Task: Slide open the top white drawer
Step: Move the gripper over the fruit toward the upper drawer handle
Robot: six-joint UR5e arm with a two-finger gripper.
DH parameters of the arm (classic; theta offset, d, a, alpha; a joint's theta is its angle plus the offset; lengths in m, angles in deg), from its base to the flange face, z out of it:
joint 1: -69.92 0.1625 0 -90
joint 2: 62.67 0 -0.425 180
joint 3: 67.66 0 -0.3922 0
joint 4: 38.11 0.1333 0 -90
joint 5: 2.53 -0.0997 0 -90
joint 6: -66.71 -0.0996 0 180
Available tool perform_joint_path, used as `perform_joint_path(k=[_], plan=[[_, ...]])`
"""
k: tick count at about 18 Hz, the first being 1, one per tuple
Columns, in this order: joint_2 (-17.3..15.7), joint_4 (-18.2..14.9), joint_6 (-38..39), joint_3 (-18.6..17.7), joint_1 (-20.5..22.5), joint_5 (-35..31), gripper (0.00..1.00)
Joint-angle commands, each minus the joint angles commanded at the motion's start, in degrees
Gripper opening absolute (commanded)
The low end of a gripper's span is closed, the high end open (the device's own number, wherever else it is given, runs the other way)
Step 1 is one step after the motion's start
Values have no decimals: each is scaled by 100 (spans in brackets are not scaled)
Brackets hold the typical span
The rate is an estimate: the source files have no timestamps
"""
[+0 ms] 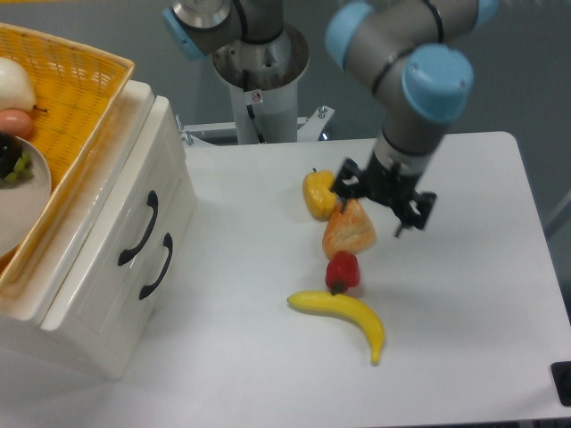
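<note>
The arm reaches over the middle of the white surface (464,294), its gripper (382,198) hanging above the pastry (348,228) and just beside the yellow pepper (318,193). The fingers are spread wide apart (they show as dark prongs from this angle). The top white drawer (134,218) sits shut in the white cabinet (98,294) at the surface's left edge, well apart from the gripper, its black curved handle (140,229) just above the lower drawer's matching handle (157,266). A yellow wicker basket (76,98) rests on the cabinet. Below the pastry lie 1 red pepper (343,271) and 1 banana (343,317), touching.
</note>
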Motion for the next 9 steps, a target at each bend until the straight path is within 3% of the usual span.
perform_joint_path(k=[5, 9], plan=[[-36, -238, 1017, 0, -853, -35, 100], [272, -229, 1248, 52, -986, -8, 100]])
